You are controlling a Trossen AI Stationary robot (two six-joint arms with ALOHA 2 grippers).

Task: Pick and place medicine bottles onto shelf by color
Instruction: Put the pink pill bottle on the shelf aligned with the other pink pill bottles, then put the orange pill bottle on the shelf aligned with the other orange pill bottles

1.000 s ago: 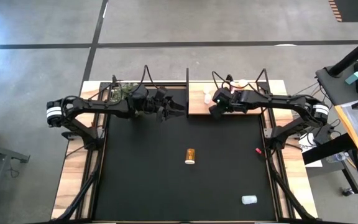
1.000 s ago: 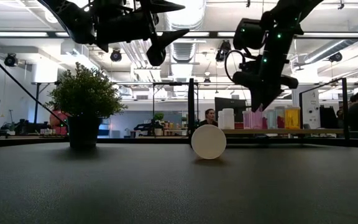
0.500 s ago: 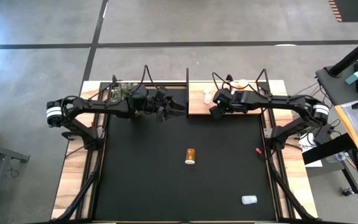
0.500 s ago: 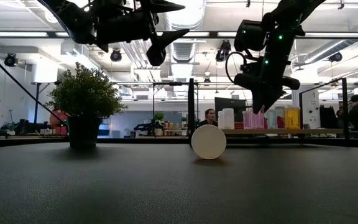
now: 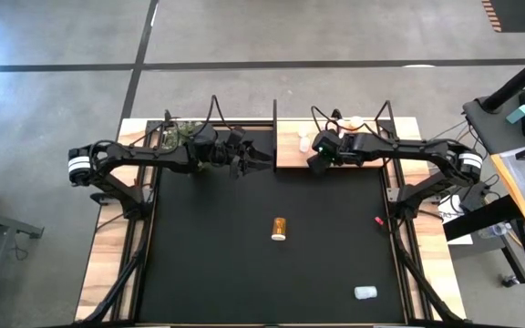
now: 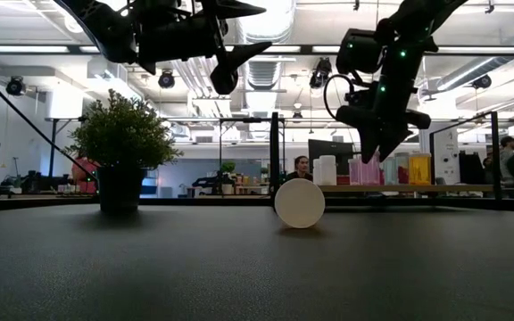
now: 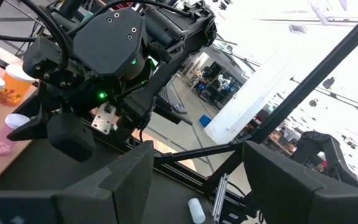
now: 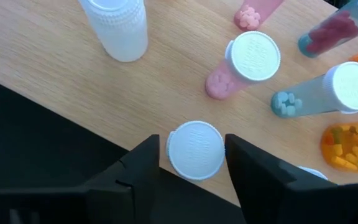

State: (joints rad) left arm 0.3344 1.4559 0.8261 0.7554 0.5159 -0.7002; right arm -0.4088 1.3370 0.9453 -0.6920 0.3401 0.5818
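Right end effector (image 8: 193, 163) poised above the shelf (image 8: 55, 68), its two fingers (image 8: 140, 167) straddling a white-capped bottle (image 8: 195, 149) that stands upright near the board's front edge; a narrow gap shows on either side of the cap, so the fingers are parted and not pressing on it. Beyond it on the wooden board stand a tall white bottle (image 8: 118, 25), a pink bottle (image 8: 244, 62), a blue-tinted bottle (image 8: 328, 90) and an orange bottle (image 8: 350, 148), each apart from the others. In the high view the right end effector (image 5: 315, 162) lies over the shelf (image 5: 290, 153) at the far edge of the black worktop (image 5: 199, 255). Left end effector (image 5: 264, 164) hovers just beside the shelf's left end, above the worktop, fingers spread and empty. Two bottles remain on the worktop: an orange one (image 5: 279, 228) lying on its side near the centre, its white cap facing the low camera as a disc (image 6: 299, 203), and a white one (image 5: 365, 292) lying near the front right corner. A small red speck (image 5: 379, 220) lies towards the right edge. A potted plant (image 6: 121, 147) stands at the far left corner.
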